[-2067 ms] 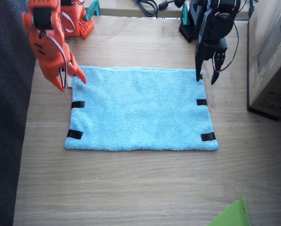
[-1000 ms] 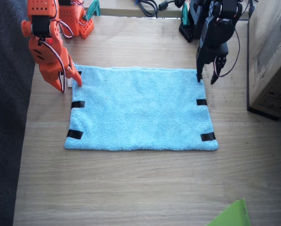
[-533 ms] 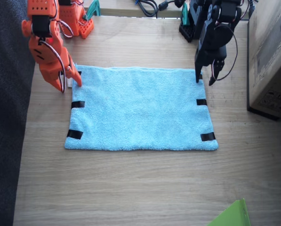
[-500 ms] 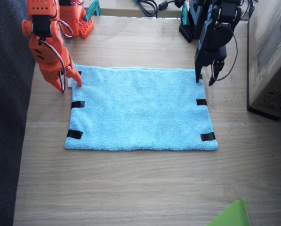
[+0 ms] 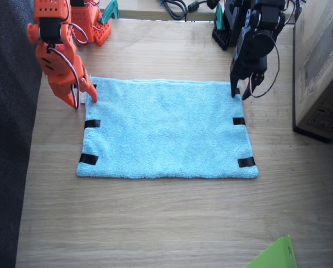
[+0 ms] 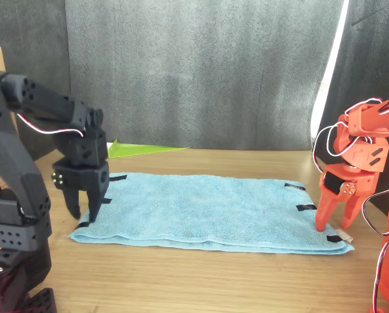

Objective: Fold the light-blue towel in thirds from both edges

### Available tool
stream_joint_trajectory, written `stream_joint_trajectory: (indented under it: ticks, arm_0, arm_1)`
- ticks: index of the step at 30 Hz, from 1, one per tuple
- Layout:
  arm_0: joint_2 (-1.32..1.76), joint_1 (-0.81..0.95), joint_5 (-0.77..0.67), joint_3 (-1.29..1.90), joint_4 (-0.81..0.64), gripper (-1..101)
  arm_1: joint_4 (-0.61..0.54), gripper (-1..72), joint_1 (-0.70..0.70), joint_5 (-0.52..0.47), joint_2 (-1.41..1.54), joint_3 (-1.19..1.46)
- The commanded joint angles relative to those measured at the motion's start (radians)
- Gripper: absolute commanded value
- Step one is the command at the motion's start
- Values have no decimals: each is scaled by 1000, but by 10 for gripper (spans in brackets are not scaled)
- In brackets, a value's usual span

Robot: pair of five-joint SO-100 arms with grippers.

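A pale wooden bench (image 5: 155, 223) stands before a dark grey curtain (image 6: 194, 65); a cardboard box (image 5: 319, 67) sits at the bench's edge, daylight showing beside the curtain.

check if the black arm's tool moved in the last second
Yes. In the fixed view the left tool has drifted slightly inward over the towel, judged against the towel corner and its black tape strip. It hangs open at that corner.

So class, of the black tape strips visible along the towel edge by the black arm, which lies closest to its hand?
The upper strip, just below the left hand; the other strip sits near the towel's front corner.
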Motion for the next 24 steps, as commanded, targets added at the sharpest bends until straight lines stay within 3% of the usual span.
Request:
stream_joint_trajectory:
  ticks: [1, 14, 22, 24]
  arm_0:
    - [0, 14, 12, -40, 20, 193]
    - [-141, 44, 6, -192, 57, 197]
    - [-163, 15, 12, -204, 57, 33]
    - [-158, 9, 15, -196, 57, -1]
  arm_1:
    - [26, 303, 18, 14, 25, 8]
    - [26, 299, 14, -2, 44, 25]
    - [25, 267, 8, -12, 58, 40]
    - [26, 208, 8, -17, 58, 40]
